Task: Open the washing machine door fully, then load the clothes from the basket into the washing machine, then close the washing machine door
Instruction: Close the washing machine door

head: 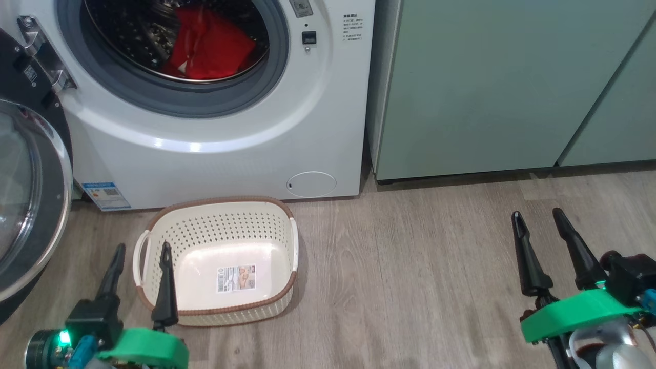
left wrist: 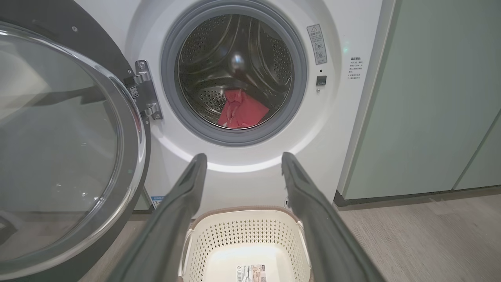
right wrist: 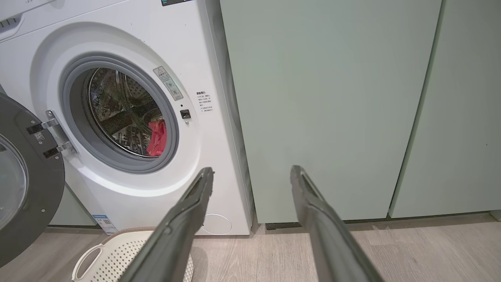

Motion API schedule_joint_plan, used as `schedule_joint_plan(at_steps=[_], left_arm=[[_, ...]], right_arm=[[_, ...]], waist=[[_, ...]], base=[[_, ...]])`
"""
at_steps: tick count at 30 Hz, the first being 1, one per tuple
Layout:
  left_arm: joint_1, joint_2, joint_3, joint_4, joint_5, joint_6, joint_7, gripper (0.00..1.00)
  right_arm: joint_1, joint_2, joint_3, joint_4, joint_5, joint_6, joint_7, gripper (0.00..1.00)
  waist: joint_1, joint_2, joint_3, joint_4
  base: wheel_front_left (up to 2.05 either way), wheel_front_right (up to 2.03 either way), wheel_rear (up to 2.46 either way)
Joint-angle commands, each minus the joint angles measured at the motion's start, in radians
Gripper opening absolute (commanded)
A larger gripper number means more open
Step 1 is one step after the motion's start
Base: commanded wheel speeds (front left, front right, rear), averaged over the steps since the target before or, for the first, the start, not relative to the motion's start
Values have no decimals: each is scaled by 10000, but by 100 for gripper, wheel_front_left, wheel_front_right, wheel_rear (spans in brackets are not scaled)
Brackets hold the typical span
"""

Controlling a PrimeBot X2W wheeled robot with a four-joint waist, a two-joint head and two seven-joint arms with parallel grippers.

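I see the red clothes point(head: 212, 48) lying in the steel drum point(head: 128, 36) of the washing machine point(head: 230, 154); the head view cuts off the drum's top. The door point(head: 25, 195) stands swung wide at left, partly out of frame. The basket point(head: 277, 225) sits on the floor point(head: 410, 282) before the machine, label point(head: 236, 278) bared. Left claw point(head: 143, 249) and right claw point(head: 537, 214) both gape, grasping nothing.

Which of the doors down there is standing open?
The washing machine door, round with a glass centre, swung out to the left. The pale green cabinet doors beside it are shut.
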Motion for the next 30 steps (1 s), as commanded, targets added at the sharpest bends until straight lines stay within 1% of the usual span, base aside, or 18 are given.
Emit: schedule_joint_plan(at_steps=[1,18,21,26,27,30], left_arm=[[-342,173,293,-356,-80,39,-9,100],[-342,207,156,-332,-170,143,121,100],[-434,212,135,-295,-187,157,136,100],[-521,176,101,-205,-204,230,133,100],[-521,176,101,-205,-204,230,133,100],[-580,131,85,-173,-210,293,101,100]], right_arm=[[-271,-64,235,-302,53,0,-92,100],[-221,-64,177,-264,71,0,-156,100],[-194,-64,133,-278,77,0,-161,100],[-225,-64,137,-348,64,0,-164,100],[-225,-64,137,-348,64,0,-164,100],[-238,-64,135,-388,63,0,-162,100]], waist=[[0,0,-5,1],[0,0,-68,111],[0,0,-55,323],[0,0,-32,904],[0,0,-32,904],[0,0,-21,1373]], base=[[0,0,0],[0,0,0],[0,0,0],[0,0,0],[0,0,0],[0,0,0]])
